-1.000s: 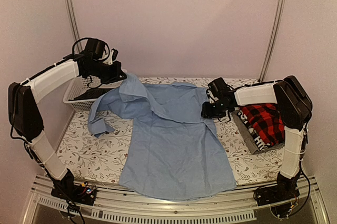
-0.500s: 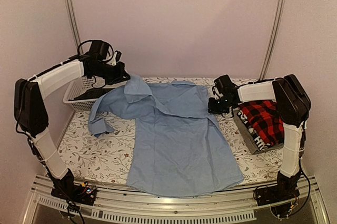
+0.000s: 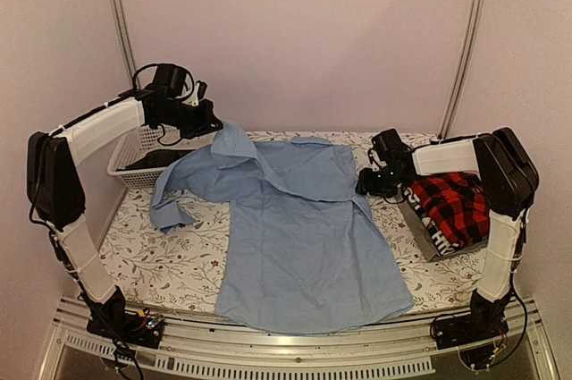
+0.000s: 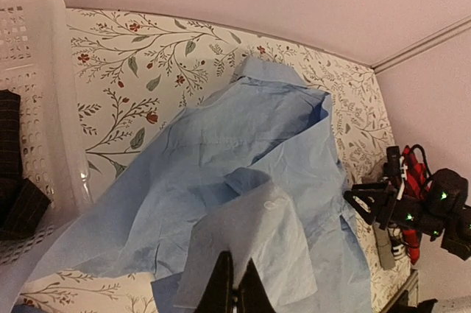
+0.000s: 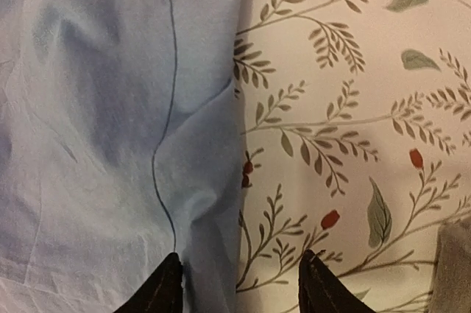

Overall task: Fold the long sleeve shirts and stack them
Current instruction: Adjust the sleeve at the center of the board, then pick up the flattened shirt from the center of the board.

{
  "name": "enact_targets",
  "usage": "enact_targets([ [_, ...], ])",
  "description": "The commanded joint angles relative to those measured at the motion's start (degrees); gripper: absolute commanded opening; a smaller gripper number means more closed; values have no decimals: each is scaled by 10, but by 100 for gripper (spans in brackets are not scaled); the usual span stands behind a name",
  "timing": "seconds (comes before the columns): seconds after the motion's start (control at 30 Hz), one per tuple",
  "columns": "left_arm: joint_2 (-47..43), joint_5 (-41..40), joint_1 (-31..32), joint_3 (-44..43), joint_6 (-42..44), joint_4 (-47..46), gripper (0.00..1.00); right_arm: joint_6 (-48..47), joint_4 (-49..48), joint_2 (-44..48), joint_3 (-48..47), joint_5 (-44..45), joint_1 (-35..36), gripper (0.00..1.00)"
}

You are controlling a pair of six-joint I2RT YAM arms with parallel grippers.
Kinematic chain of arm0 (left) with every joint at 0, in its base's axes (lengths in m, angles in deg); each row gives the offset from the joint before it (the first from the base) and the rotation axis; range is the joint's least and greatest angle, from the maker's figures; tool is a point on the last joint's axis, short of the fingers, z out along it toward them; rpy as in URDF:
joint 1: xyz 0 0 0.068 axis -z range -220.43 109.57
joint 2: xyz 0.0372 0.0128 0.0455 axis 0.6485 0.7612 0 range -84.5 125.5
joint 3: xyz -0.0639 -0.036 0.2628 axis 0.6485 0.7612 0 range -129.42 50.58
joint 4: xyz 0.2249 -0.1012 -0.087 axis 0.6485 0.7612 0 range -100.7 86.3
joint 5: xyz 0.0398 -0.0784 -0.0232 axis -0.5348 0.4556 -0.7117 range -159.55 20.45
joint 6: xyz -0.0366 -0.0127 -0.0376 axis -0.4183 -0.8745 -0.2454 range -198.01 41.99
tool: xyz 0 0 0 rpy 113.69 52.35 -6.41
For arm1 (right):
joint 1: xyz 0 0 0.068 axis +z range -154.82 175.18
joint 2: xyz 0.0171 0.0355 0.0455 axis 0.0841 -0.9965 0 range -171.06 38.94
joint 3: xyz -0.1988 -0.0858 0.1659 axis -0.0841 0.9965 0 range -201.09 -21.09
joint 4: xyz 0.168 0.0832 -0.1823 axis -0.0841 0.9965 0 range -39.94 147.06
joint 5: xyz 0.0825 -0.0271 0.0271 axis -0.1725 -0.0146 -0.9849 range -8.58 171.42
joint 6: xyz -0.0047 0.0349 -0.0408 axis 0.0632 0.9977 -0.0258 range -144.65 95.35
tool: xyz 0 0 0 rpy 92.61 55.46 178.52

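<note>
The light blue shirt [image 3: 304,228] lies spread across the middle of the floral table [image 3: 161,264], hem toward the lower edge of the overhead view. One sleeve is crumpled at centre left. Its collar end is pulled up toward the upper left, where the left claw [image 3: 213,123] holds it. In the left wrist view I see that claw's fingers [image 4: 234,294] pressed together on a peak of blue cloth at the bottom edge.

The right claw [image 3: 365,185] sits low at the shirt's right edge, just left of the red-and-black plaid shirt [image 3: 456,206]. Its own camera shows the jaws apart, straddling that edge. One finger [image 5: 165,287] is over blue cloth and the other is over bare tablecloth. I can't tell whether either tip touches anything.

The plaid shirt rests folded at centre right on a grey shirt [image 3: 418,226]. Only the edge of the grey one shows, so I can read only part of the white lettering on it.

The white lattice basket [image 3: 125,165] stands at the far left of the table, partly hidden behind the left arm. Something dark [image 4: 15,202] lies inside it, cut off by the frame, and I can't say what it is.
</note>
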Motion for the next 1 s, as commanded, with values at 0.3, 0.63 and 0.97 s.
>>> enact_targets([
  [0.3, 29, -22, -5, -54, 8, -3, 0, 44, 0, 248, 218, 3, 62, 76],
  [0.63, 41, -14, -7, -69, 9, 0, 0, 107, 51, 393, 346, 9, 99, 77],
  [0.97, 43, -5, -7, -71, 4, -8, 0, 168, 99, 444, 393, 38, 157, 74],
])
